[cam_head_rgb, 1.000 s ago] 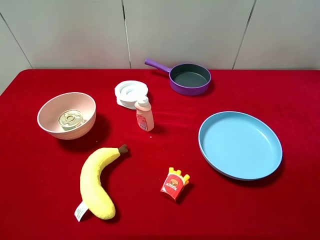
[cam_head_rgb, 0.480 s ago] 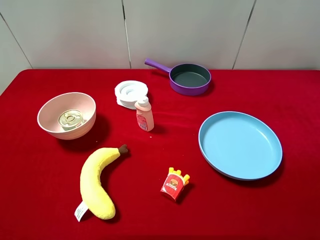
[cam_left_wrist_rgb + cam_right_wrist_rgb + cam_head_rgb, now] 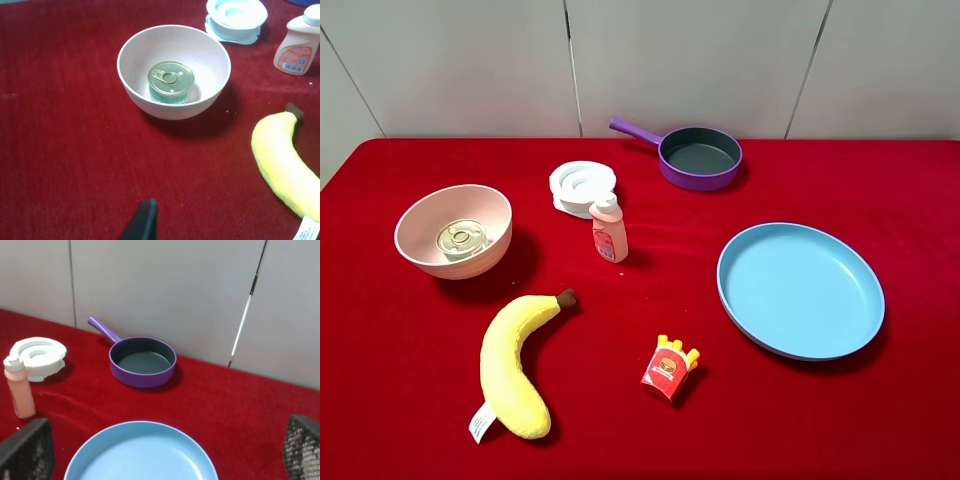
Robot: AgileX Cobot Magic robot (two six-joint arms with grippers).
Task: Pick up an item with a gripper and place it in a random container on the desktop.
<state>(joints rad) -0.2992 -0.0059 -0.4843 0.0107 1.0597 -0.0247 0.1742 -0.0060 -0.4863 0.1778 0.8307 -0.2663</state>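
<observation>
The small tin can (image 3: 461, 239) with a gold pull-tab lid stands upright inside the pale pink bowl (image 3: 420, 215) at the left of the red desktop (image 3: 620, 300). In the left wrist view the can (image 3: 171, 82) with its green label sits in the middle of the bowl (image 3: 140, 50). Of the left gripper only one black fingertip (image 3: 143, 220) shows, well away from the bowl and empty. My right gripper (image 3: 162, 455) is open wide and empty, above the blue plate. No arm shows in the exterior view.
A plush banana (image 3: 515, 365) lies in front of the bowl. A pink-white bottle (image 3: 609, 229) stands by a white ring-shaped object (image 3: 582, 186). A purple frying pan (image 3: 698, 157) is at the back, a wide blue plate (image 3: 800, 290) at the right, a toy fries box (image 3: 669, 368) in front.
</observation>
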